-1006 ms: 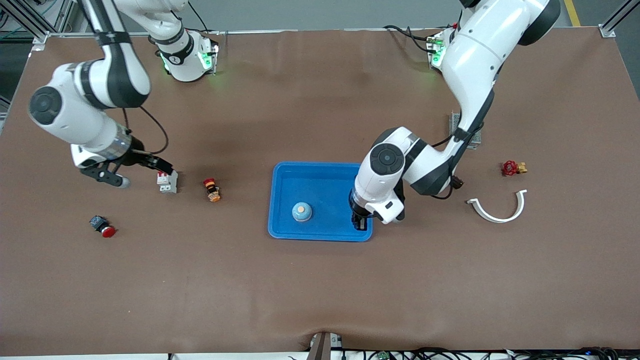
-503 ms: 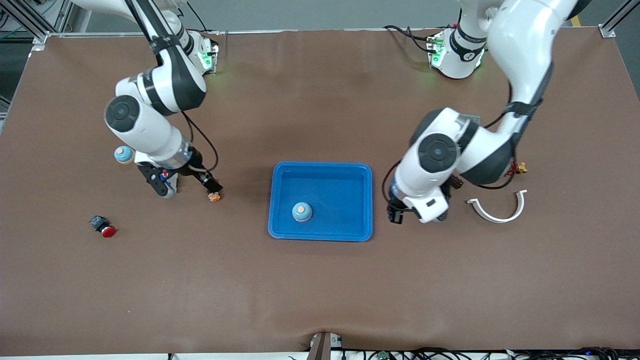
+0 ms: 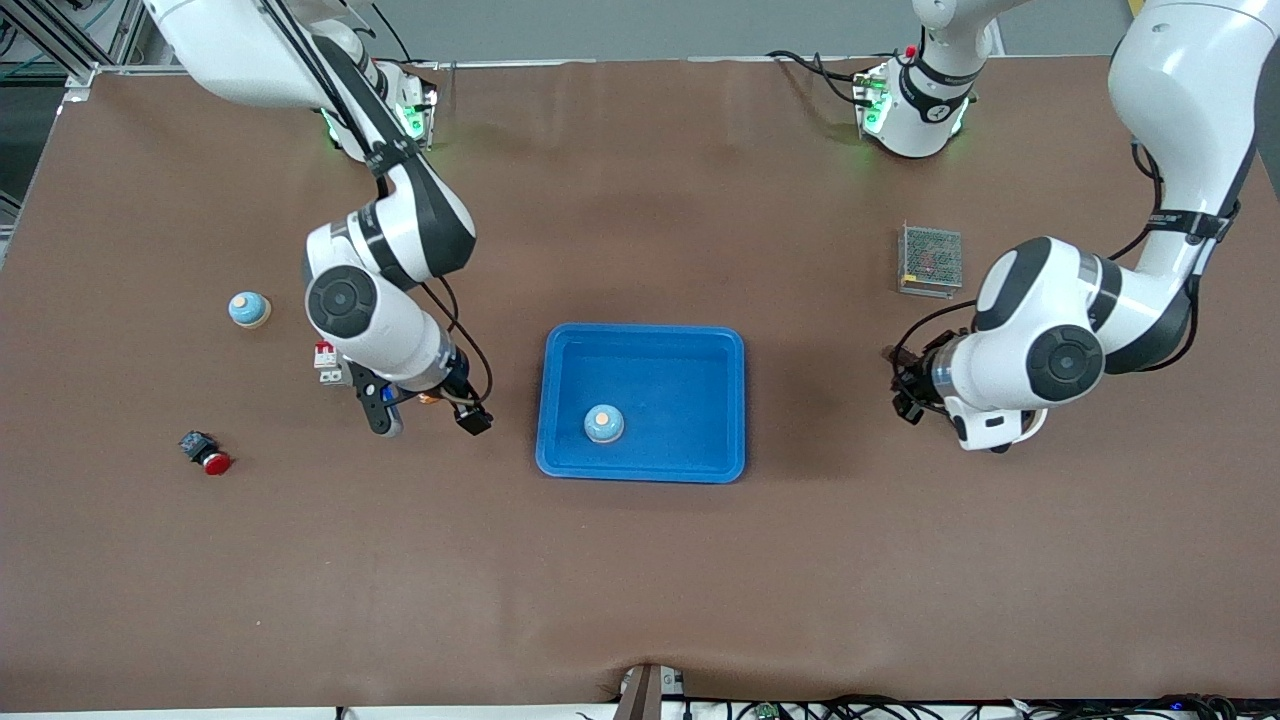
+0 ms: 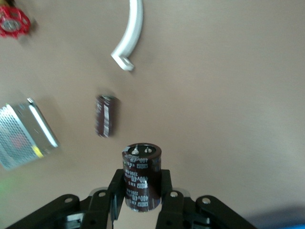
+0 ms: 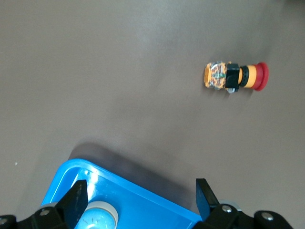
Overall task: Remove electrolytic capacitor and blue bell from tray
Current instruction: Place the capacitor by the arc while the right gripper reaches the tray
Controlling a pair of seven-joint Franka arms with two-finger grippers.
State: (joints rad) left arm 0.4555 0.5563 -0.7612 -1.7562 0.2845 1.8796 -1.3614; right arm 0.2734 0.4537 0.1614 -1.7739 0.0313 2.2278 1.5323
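My left gripper (image 3: 905, 385) hangs over the bare table between the blue tray (image 3: 645, 340) and the left arm's end, shut on a dark brown capacitor (image 4: 141, 179) that stands upright between the fingers. A second capacitor (image 4: 106, 116) lies on the table below. One blue bell (image 3: 604, 424) with an orange knob sits in the tray; the right wrist view shows this bell (image 5: 97, 217) too. Another bell (image 3: 248, 309) stands on the table toward the right arm's end. My right gripper (image 3: 430, 420) hovers open and empty beside the tray, over an orange-and-red push button (image 5: 236, 76).
A white-and-red circuit breaker (image 3: 328, 362) and a red-capped button (image 3: 207, 455) lie toward the right arm's end. A metal mesh box (image 3: 930, 260) sits near the left arm. A white curved clip (image 4: 131, 36) and a red valve handle (image 4: 14, 21) lie below the left wrist.
The left gripper swung from over the tray's edge out toward the left arm's end, staying shut. The right gripper moved from the circuit breaker toward the tray, uncovering the bell on the table.
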